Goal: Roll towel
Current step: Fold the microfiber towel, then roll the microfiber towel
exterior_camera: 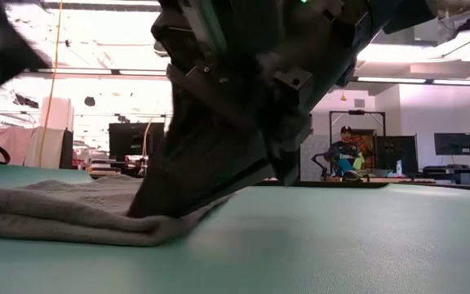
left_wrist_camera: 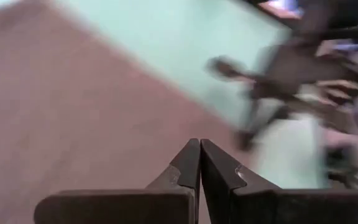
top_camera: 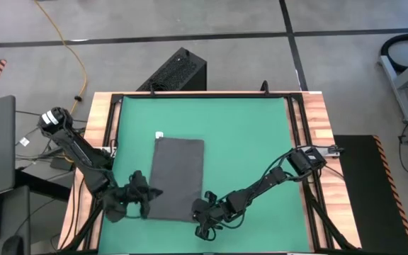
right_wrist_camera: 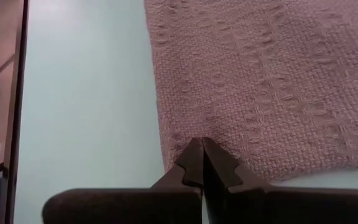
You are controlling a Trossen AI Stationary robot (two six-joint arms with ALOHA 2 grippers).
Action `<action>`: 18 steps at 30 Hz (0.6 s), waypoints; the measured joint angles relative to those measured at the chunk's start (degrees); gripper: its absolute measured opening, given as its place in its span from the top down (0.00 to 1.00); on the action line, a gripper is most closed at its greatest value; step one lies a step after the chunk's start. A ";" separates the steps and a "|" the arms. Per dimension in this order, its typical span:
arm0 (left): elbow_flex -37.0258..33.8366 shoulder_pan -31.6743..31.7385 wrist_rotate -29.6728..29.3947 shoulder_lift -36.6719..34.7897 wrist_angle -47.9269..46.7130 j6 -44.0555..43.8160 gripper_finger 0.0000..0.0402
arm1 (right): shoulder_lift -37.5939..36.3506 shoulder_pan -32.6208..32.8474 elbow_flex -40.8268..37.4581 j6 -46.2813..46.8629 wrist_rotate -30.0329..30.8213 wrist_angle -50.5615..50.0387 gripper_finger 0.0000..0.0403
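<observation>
High view: towel [top_camera: 178,177] laid flat on green mat [top_camera: 246,134], near worktop front. Left pincer [top_camera: 149,193] shut and raised above its left edge; right pincer [top_camera: 205,205] clenched at its near right corner, likely pinched for rolling.

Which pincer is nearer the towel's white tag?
Left, slightly. The left pincer is above the towel's near left edge; the right pincer is at its near right corner, diagonally opposite the tag.

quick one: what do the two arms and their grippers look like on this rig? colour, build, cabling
Both arms are dark, near black, built of slim jointed links with cables along them. The left gripper and right gripper are dark too. Each has two flat, angular fingers tapering to a point, with stepped, notched edges. White labels show on the left arm near its base.
</observation>
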 joint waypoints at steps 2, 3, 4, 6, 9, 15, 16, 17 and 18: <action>3.31 -0.71 -0.01 -0.34 1.19 7.62 1.00 | -1.25 0.05 0.02 -1.13 0.73 -0.99 0.96; 5.28 -1.06 -0.13 -0.34 0.92 10.61 1.00 | -2.08 0.09 0.02 -1.85 2.00 -1.93 0.96; 7.31 -1.27 -0.40 -0.32 -0.17 13.26 1.00 | -3.00 0.13 -0.09 -2.66 3.51 -3.40 0.96; 11.43 -1.42 -0.36 -0.33 -3.26 17.69 1.00 | -5.36 0.06 -0.14 -4.22 5.98 -5.81 0.96; 15.55 -1.53 4.24 -0.35 -8.42 23.79 1.00 | -9.05 -0.32 0.11 -8.37 7.01 -8.19 0.94; 17.36 -3.62 18.41 -0.33 -9.40 37.34 1.00 | -13.81 0.98 0.09 -22.07 2.23 -8.42 0.80; 17.30 -3.85 21.71 -0.29 -10.07 39.34 0.99 | -14.56 1.54 0.13 -24.57 1.59 -8.72 0.76; 17.18 -4.18 24.73 -0.29 -10.45 41.49 0.98 | -14.94 2.03 0.21 -27.07 1.14 -9.30 0.71; 17.15 -4.45 27.38 -0.29 -10.65 43.44 0.97 | -15.08 2.59 0.26 -29.69 1.09 -10.16 0.66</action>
